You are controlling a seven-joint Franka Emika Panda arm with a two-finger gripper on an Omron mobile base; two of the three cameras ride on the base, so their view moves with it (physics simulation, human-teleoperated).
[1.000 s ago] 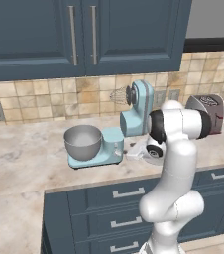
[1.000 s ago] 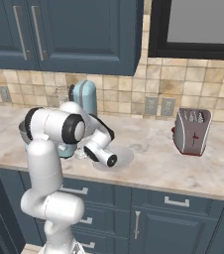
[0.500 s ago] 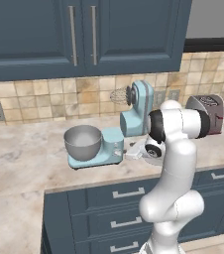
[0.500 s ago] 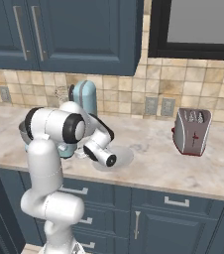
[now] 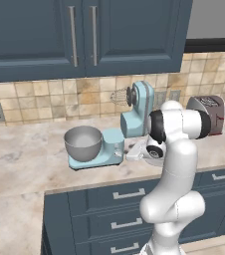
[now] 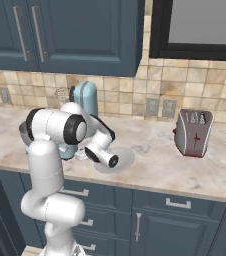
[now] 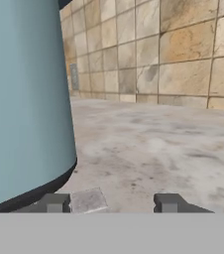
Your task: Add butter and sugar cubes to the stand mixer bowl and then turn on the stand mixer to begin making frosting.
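While low beside stand mixer (image 7: 27, 99) (toaster (image 6: 194, 132) apart), fingers (image 7: 54, 202) gape.

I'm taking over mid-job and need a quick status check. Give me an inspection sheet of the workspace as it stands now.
Surface: marble counter over blue drawers.
Job's things: stand mixer stands with its head tilted back and its whisk raised; stand mixer bowl sits on the mixer's base and looks empty from the left base view. Butter: pale block on the counter beside the mixer's base. Sugar cubes: nothing seen.
Clutter: round white plate beside the mixer; silver toaster further along.
Pincer: pincer low over the counter beside the mixer's column, fingers apart, the butter between them, nearer the left one.
Cables: nothing seen.
Surroundings: tiled backsplash with wall outlets, dark blue upper cabinets.
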